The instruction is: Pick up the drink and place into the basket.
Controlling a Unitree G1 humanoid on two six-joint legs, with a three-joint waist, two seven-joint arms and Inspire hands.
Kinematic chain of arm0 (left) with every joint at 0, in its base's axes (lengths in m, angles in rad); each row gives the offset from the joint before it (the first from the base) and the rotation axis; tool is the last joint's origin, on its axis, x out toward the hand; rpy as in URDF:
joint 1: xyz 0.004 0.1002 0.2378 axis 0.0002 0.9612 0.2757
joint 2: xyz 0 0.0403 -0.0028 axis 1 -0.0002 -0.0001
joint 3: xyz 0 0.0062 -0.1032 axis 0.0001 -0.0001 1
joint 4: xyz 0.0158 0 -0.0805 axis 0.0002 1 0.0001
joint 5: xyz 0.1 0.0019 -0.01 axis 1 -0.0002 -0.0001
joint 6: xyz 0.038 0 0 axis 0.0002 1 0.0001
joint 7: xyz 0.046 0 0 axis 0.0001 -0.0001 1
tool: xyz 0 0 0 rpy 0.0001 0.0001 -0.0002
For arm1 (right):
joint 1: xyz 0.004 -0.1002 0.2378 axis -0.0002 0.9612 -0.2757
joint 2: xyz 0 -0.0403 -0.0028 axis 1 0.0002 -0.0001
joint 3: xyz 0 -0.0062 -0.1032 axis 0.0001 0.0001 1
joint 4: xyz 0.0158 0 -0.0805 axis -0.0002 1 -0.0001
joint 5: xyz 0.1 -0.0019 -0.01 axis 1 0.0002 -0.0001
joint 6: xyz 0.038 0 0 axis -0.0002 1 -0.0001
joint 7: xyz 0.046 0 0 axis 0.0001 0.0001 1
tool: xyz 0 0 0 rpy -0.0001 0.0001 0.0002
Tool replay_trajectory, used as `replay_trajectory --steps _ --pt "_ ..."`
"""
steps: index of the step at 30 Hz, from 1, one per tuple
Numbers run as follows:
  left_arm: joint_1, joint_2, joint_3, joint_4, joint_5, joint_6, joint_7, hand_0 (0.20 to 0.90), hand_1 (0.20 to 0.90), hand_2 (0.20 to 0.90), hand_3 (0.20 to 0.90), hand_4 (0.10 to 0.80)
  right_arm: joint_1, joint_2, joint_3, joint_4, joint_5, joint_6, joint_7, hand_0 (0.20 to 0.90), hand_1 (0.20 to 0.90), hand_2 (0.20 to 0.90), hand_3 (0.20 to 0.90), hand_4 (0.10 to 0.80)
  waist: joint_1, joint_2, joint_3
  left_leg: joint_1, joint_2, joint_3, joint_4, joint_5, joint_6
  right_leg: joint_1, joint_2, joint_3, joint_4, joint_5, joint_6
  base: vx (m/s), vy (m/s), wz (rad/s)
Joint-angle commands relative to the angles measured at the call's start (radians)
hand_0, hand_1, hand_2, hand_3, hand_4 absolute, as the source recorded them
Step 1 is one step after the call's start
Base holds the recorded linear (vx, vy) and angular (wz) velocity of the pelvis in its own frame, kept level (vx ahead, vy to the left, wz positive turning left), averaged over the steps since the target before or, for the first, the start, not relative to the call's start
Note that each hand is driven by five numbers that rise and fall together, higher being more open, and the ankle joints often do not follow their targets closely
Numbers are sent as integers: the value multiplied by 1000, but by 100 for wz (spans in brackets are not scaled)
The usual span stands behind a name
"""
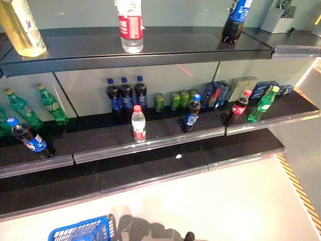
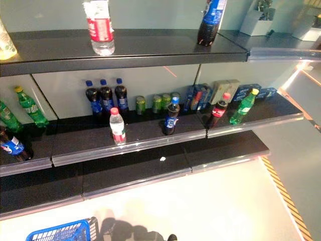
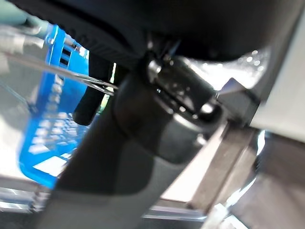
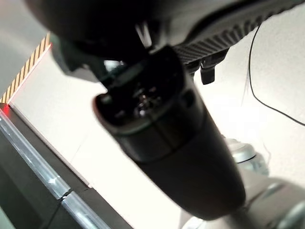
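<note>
Inspected both eye views: found drinks only on the shelves. Noted on the middle shelf (image 1: 160,131) a water bottle (image 1: 139,123) with a red cap and red label, close to the front edge. Noted just to its right, a little further back, a cola bottle (image 1: 192,114) with a blue cap. Recorded both as upright, long axis vertical, cap up. Logged behind them, against the back wall, three dark bottles (image 1: 126,94) and a row of green cans (image 1: 175,100). Logged further right a red-capped dark bottle (image 1: 239,108) beside a green bottle (image 1: 263,104).

Found the blue basket (image 1: 80,232) low at the near left, over the pale floor (image 1: 225,201), well apart from every drink. Could not tell whether resting or carried.

Checked the wrist views for what the eye views lacked. Saw the left hand (image 3: 167,119) as a dark bulk with the basket (image 3: 47,129) and its thin wire handle close behind. Saw the right hand (image 4: 162,143) over bare floor beside a shelf edge. Could not tell how far open either hand was. Saw no drink in either wrist view.
</note>
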Motion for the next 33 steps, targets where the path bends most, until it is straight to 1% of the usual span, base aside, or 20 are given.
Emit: replay_trajectory --steps 1,3,4,5,6,7,9,12,14,16,19,21,22,23,25,27,29,31,32,33 --pt "-3 72 76 -4 -120 -78 -71 300 300 300 200 100 -75 -28 25 37 -21 3 4 900 900 900 900 800 5 -25 59 -108 15 -65 46 105 -18 71 30 1 8 -57 14 5 -401 -54" --pt "11 71 86 16 -160 -61 -88 300 300 300 200 100 -86 -38 52 25 -29 22 2 900 900 900 900 800 32 -37 72 -180 -9 -197 176 127 -1 86 58 55 -3 -62 -13 76 -356 -46" --pt "28 61 91 25 -201 -54 -98 300 300 300 200 100 -103 -45 78 14 -51 38 7 900 900 900 900 800 61 -51 83 -233 -109 -321 250 51 56 91 59 95 -2 -65 -21 134 -289 -78" --pt "35 57 97 30 -211 -48 -104 300 300 300 200 100 -114 -47 89 12 -62 44 11 900 900 900 900 800 71 -53 85 -252 -150 -360 274 18 79 90 63 113 -1 -69 -22 184 -283 -153" --pt "46 53 103 33 -224 -40 -99 300 300 300 200 100 -131 -49 109 6 -91 52 20 900 900 900 900 800 92 -52 89 -291 -226 -411 297 6 106 93 76 147 -7 -68 -27 177 -199 -185" --pt "49 51 101 33 -225 -35 -98 300 300 300 200 100 -136 -49 119 2 -96 57 22 900 900 900 900 800 101 -51 92 -301 -248 -425 308 -8 113 100 82 158 -9 -72 -27 234 -232 -197" --pt "47 45 93 33 -237 -24 -99 300 300 300 200 100 -156 -46 150 -2 -99 70 26 900 900 900 900 800 123 -46 103 -362 -320 -452 308 5 126 110 103 197 -14 -73 -32 200 -178 -135" --pt "36 30 74 46 -249 -16 -143 300 300 300 200 100 -178 -28 187 5 -95 84 20 900 900 900 900 800 166 -23 114 -451 -378 -472 224 76 115 140 153 242 -16 -92 -37 321 -166 -62" --pt "30 21 57 48 -260 -24 -173 300 300 300 200 100 -179 -10 203 9 -99 87 21 900 900 900 900 800 188 -10 112 -492 -392 -443 149 124 101 167 180 246 -15 -107 -40 422 -161 14" --pt "18 8 35 36 -251 -46 -212 300 300 300 200 100 -168 8 221 8 -128 80 23 900 900 900 900 800 207 7 105 -525 -404 -366 45 170 91 213 220 241 -3 -142 -44 483 -140 -50" --pt "8 -14 -3 13 -300 -84 -223 300 300 300 200 100 -159 24 246 -2 -170 71 17 900 900 900 900 800 231 9 93 -542 -422 -340 9 191 99 244 253 258 38 -201 -56 429 -126 -40" --pt "0 -18 -10 10 -338 -105 -201 300 300 300 200 100 -166 34 259 -3 -149 83 -1 900 900 900 900 800 234 -5 78 -528 -423 -346 43 149 128 237 265 265 108 -233 -55 435 -80 -78" --pt "-12 -15 3 8 -346 -123 -176 300 300 300 200 100 -168 43 248 5 -141 93 -1 900 900 900 900 800 226 -28 67 -503 -427 -335 61 112 149 244 254 264 140 -212 -33 385 -47 -82" --pt "-14 -14 6 8 -345 -126 -169 300 300 300 200 100 -168 44 245 6 -139 95 -2 900 900 900 900 800 226 -33 64 -499 -427 -332 66 104 155 248 252 264 149 -207 -29 464 -60 -90" --pt "-26 -2 32 12 -347 -141 -134 300 300 300 200 100 -159 52 227 16 -170 104 6 900 900 900 900 800 230 -87 42 -470 -455 -318 102 37 205 269 232 268 266 -52 55 454 -61 -44" --pt "-30 8 40 11 -335 -146 -108 300 300 300 200 100 -153 54 231 23 -185 89 13 900 900 900 900 800 246 -100 24 -439 -454 -329 88 22 223 250 241 258 416 94 126 380 -64 26" --pt "-27 17 48 13 -326 -142 -93 300 300 300 200 100 -154 56 229 23 -177 79 7 900 900 900 900 800 249 -86 15 -394 -432 -357 67 17 225 188 241 226 572 147 163 422 -97 13" --pt "-22 19 58 1 -312 -145 -79 300 300 300 200 100 -161 57 220 18 -151 90 -5 900 900 900 900 800 228 -77 18 -341 -419 -384 58 -3 221 91 211 221 644 126 159 411 -123 8" --pt "-24 19 55 -6 -310 -148 -72 300 300 300 200 100 -164 56 217 17 -132 90 -11 900 900 900 900 800 217 -67 19 -326 -411 -399 60 -8 220 44 181 213 635 91 144 347 -119 25" --pt "-30 19 51 -14 -314 -152 -62 300 300 300 200 100 -168 56 208 16 -126 85 -11 900 900 900 900 800 202 -50 22 -303 -397 -418 61 -12 214 -20 128 206 592 55 122 343 -139 32"
